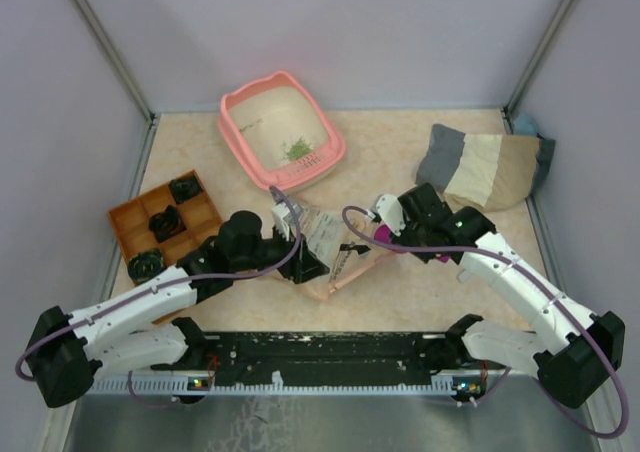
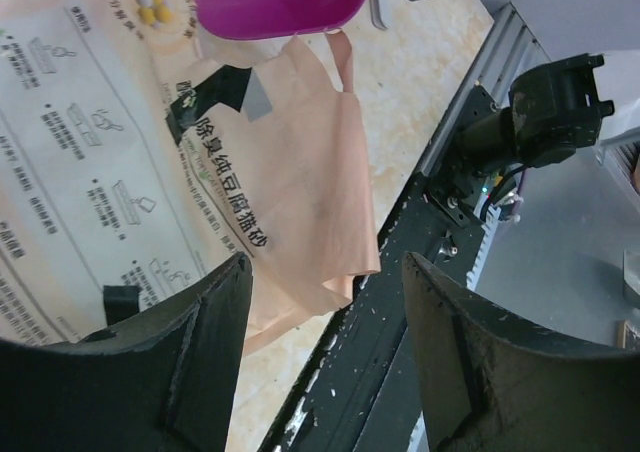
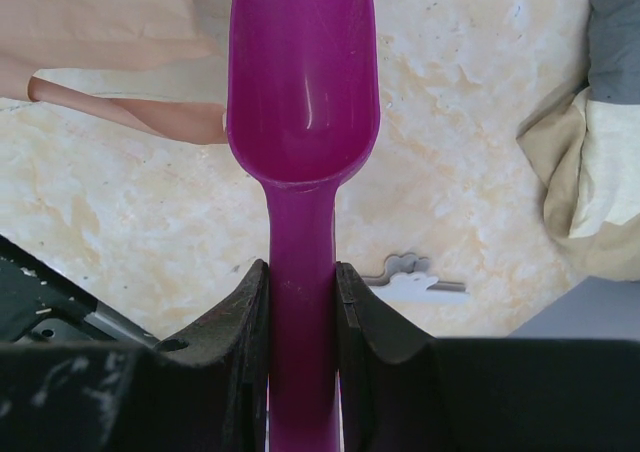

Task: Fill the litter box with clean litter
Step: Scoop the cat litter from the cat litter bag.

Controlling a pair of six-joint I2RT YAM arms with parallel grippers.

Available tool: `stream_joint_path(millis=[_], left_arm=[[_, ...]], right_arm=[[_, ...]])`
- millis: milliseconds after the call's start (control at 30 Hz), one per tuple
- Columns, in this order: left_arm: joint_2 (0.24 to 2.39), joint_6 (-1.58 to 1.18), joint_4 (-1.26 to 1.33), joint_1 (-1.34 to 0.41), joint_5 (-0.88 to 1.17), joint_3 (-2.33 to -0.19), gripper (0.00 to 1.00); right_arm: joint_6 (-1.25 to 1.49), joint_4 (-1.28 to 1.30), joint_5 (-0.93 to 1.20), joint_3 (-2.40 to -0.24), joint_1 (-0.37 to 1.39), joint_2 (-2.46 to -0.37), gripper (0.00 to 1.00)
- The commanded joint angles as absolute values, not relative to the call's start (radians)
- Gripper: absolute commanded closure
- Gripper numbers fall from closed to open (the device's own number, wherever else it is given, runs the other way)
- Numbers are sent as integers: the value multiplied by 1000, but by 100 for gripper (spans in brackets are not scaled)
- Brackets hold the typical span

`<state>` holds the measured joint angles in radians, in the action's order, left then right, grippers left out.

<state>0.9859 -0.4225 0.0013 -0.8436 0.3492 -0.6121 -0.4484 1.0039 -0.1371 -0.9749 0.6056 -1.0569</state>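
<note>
Our two arms reach in from the near edge. Far and a bit left sits the litter box (image 1: 240, 147). Nearer us lies the bag (image 2: 290, 172), right under our left gripper (image 2: 325, 302), whose jaws stand wide apart. Our right gripper (image 3: 300, 302) squeezes the scoop (image 3: 303, 72), which points left at the bag. Some litter (image 1: 297, 150) lies in the litter box.

**Bright Plastics Against Pale Stone**

A salmon-pink litter box (image 1: 238, 142), cream inside, holds green clean litter (image 1: 297, 150) on the beige marbled table (image 1: 400, 292). The scoop (image 3: 303, 92) is glossy magenta, the paper bag (image 2: 300, 182) beige with black print, the compartment tray (image 1: 145, 194) orange, and the cloth (image 1: 480, 167) banded grey, cream and tan.
</note>
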Motion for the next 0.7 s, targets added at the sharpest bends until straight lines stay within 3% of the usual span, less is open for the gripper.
stream_joint_path(millis=[0,200,667], left_arm=[[1028,-434,92,-883,368,-605,33],[1099,-406,74,-930,330,-627,34],[1188,-425,210,-1008,482,-569,44]], right_arm=[[-443,950,-75,-977,603,-1041,100],[-419,857,-43,-966,603,-1054,100],[-429,741,20,-924,594,-1116,100]])
